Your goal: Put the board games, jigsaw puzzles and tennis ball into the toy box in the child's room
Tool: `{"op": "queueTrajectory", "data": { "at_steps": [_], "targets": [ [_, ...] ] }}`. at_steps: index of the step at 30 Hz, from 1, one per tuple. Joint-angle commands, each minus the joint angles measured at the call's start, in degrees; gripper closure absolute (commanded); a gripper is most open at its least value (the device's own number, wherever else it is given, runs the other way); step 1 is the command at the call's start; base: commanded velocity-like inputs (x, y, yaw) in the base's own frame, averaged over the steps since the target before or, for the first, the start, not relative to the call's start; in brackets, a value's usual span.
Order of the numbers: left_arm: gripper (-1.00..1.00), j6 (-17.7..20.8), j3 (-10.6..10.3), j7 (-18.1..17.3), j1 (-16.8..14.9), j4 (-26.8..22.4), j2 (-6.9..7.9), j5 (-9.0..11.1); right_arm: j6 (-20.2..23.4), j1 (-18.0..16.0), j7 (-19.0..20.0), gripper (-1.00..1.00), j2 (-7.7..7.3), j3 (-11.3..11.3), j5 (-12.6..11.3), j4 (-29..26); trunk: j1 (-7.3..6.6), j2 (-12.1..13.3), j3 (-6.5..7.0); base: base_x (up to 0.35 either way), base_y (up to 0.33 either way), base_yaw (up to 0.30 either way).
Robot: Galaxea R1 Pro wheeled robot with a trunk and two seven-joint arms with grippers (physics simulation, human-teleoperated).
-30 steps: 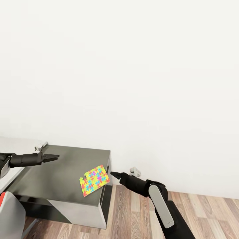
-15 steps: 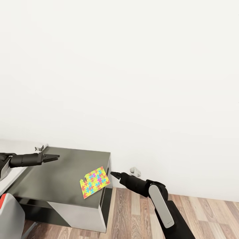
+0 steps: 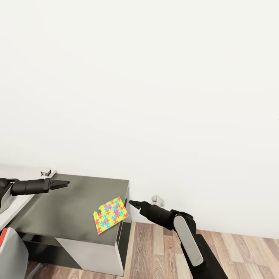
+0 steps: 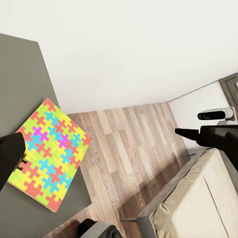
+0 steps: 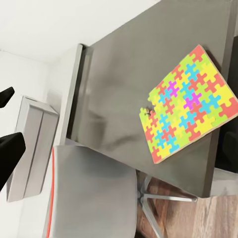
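Observation:
One jigsaw puzzle (image 3: 111, 214) lies flat on the dark grey corner section of the table (image 3: 69, 201), its corner reaching the table's right edge. My right gripper (image 3: 131, 202) hovers just right of that edge, a short gap from the puzzle, with nothing between its fingers. The right wrist view looks over the puzzle (image 5: 188, 104) with two black fingertips (image 5: 10, 148) apart. My left gripper (image 3: 64, 182) hangs over the far left of the dark top, well clear of the puzzle. Its wrist view shows the puzzle (image 4: 47, 153) beside one finger (image 4: 10, 153), and the right gripper (image 4: 181, 132) beyond.
A bare white wall rises behind the table. Wood-plank floor (image 3: 155, 252) runs to the right of it. A grey chair with a red edge (image 5: 94, 198) stands in front of the table, next to pale drawers (image 5: 29, 144). A bed corner (image 4: 198, 213) lies past the floor.
The whole head picture has slid slightly downward, so the camera moved. Both arms keep their pose and the puzzle lies where it was on the table.

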Motion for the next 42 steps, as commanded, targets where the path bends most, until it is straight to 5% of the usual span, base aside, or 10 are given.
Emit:
{"op": "queueTrajectory", "data": {
  "at_steps": [1, 42],
  "targets": [
    [-1.00, 0.59, 0.22, -0.30, -0.06, -0.01, -0.01, -0.32, 0.25, -0.04, 0.33, -1.00, 0.02, -0.07, 0.36, -0.04, 0.03, -0.10, -0.01, 0.000, 0.000, 0.000],
    [-1.00, 0.59, 0.20, -0.30, -0.06, -0.01, -0.10, -0.33, 0.25, -0.03, 0.33, -1.00, 0.00, -0.16, 0.36, -0.11, 0.03, -0.10, 3.81, 0.000, 0.000, 0.000]
  ]
}}
